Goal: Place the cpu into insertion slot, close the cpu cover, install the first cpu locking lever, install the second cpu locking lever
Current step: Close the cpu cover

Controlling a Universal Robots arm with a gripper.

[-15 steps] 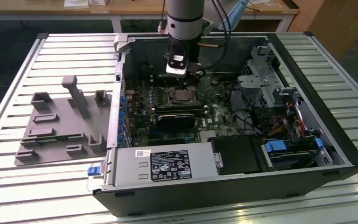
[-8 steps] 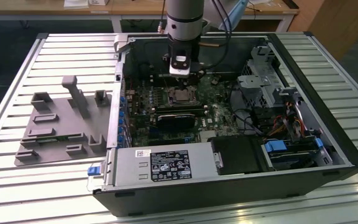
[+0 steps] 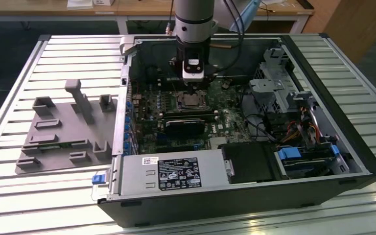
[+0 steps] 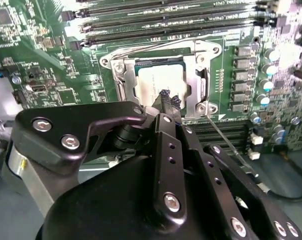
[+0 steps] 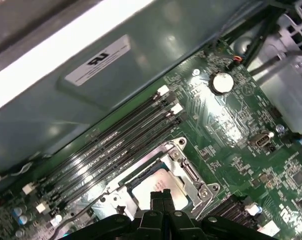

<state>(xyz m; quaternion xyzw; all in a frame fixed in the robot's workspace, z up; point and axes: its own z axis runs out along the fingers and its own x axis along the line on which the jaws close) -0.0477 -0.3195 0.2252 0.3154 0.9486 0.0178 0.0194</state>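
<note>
All pinched shut and empty, hangs gripper [image 4: 167, 96] right over cpu [image 4: 152, 82]; looks light, stiff, fragile, so take by edges only.

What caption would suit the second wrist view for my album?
The gripper poised over the cpu, framed by the silver cpu cover on the green motherboard.

arm [image 3: 194, 19] vert | wrist [image 3: 195, 66] down | pincer [image 4: 167, 96] tips pressed tog.

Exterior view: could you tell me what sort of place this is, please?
Probably a robotics lab or workshop: an opened computer case on a slatted table, a grey fixture beside it, and desks behind.
</note>
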